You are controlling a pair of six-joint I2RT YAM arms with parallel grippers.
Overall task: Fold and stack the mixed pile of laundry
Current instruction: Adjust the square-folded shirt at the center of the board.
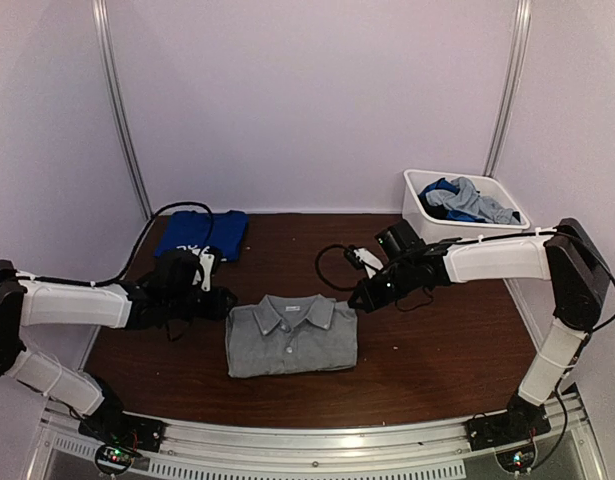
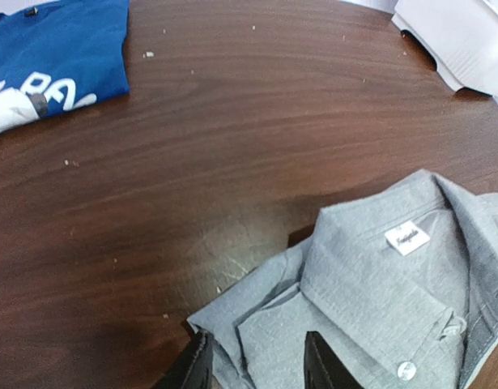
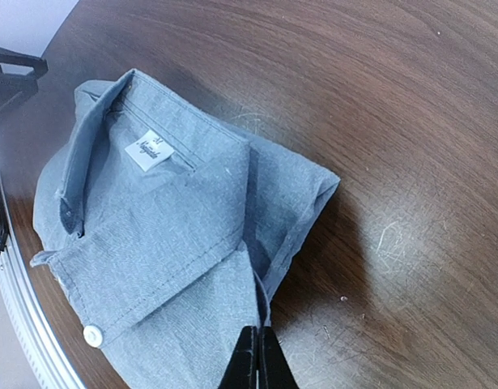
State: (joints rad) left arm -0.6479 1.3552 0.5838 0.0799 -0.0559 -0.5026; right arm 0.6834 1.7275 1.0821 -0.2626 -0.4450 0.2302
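Far left of the table: folded blue shirt, flat, white print up. Just right of it and nearer, the left pincer hangs over the left edge of the grey polo shirt, fingers spread, cloth under the gap, nothing pinched. The polo is folded, mid-table between both arms, long axis left-right, collar toward the far side. Right pincer is pressed together, its tip at the polo's right fold edge; cannot tell whether any cloth is caught. Far right back: white bin with loose garments, blue and grey, unfolded. Judgement: the left arm is nearer for carrying the polo to the blue shirt, up and left of it. Dark wood surface, smooth, bare table between them.
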